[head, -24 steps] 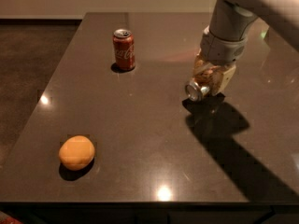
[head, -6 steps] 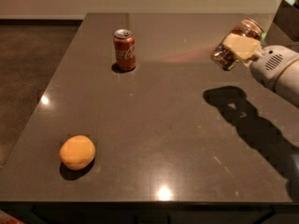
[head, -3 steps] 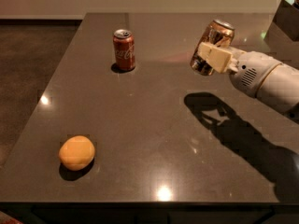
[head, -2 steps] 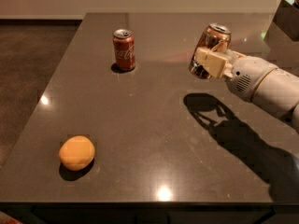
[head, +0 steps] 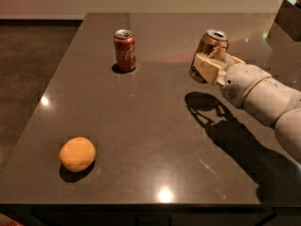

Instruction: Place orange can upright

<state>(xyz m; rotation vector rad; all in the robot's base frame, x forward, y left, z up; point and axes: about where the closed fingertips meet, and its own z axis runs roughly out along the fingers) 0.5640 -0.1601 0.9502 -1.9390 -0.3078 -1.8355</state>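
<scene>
The orange can point(head: 207, 48) is a shiny bronze drink can with a silver top. It is held almost upright, tilted slightly right, above the dark table point(head: 141, 126) at the right middle. My gripper point(head: 210, 66) comes in from the right on a white arm and is shut on the can's lower side. The can's shadow lies on the table below and in front of it, so the can is off the surface.
A red Coca-Cola can point(head: 124, 50) stands upright at the back centre-left. A round orange lump point(head: 77, 154) lies at the front left. A dark box point(head: 288, 18) sits at the back right corner. The table's left edge drops to a dark floor.
The gripper lifted the can from lying on the table, swung it up at the right, then moved it left and turned it close to upright. The other things have not moved.
</scene>
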